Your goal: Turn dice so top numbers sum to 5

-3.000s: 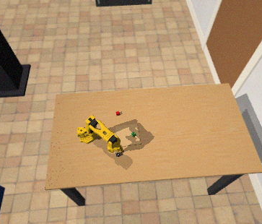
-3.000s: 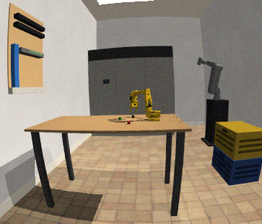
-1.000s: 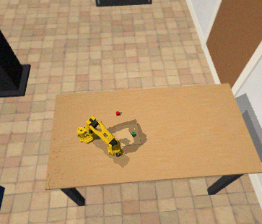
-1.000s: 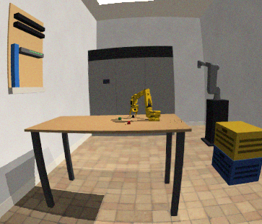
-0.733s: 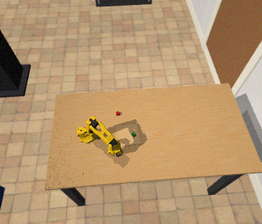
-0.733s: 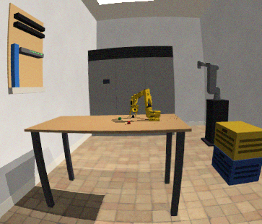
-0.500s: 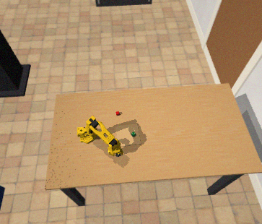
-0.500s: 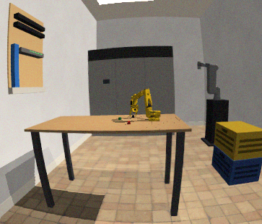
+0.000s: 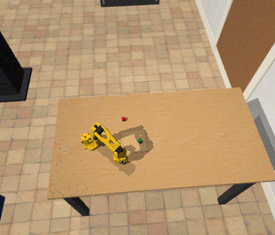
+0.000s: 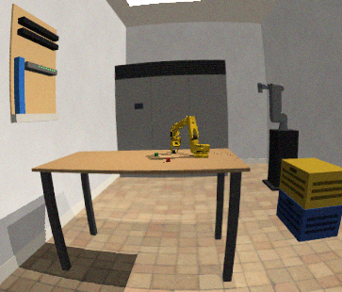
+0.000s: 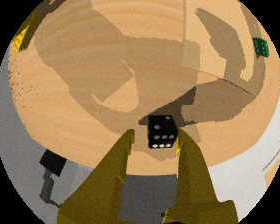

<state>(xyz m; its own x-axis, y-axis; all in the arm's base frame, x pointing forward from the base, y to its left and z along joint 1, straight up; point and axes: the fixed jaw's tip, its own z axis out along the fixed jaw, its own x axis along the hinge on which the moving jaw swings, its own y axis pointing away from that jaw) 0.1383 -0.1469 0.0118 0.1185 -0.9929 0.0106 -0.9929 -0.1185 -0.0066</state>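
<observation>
My gripper [image 11: 156, 137] points down at the table with its fingers partly open around a black die [image 11: 161, 131]. The die rests on the surface and shows a face with several white pips. A small gap shows between the die and the left finger. In the top view the gripper [image 9: 123, 161] is at the near edge of the tan mat [image 9: 132, 141]. A green die [image 9: 140, 140] lies on the mat and also shows in the wrist view [image 11: 260, 47]. A red die [image 9: 123, 118] lies on the bare table beyond the mat.
The arm's yellow base [image 9: 89, 141] stands left of the mat. The table's front edge [image 9: 159, 189] is a short way from the gripper. On the floor are a black pedestal [image 9: 0, 68] and stacked yellow and blue crates [image 10: 312, 198].
</observation>
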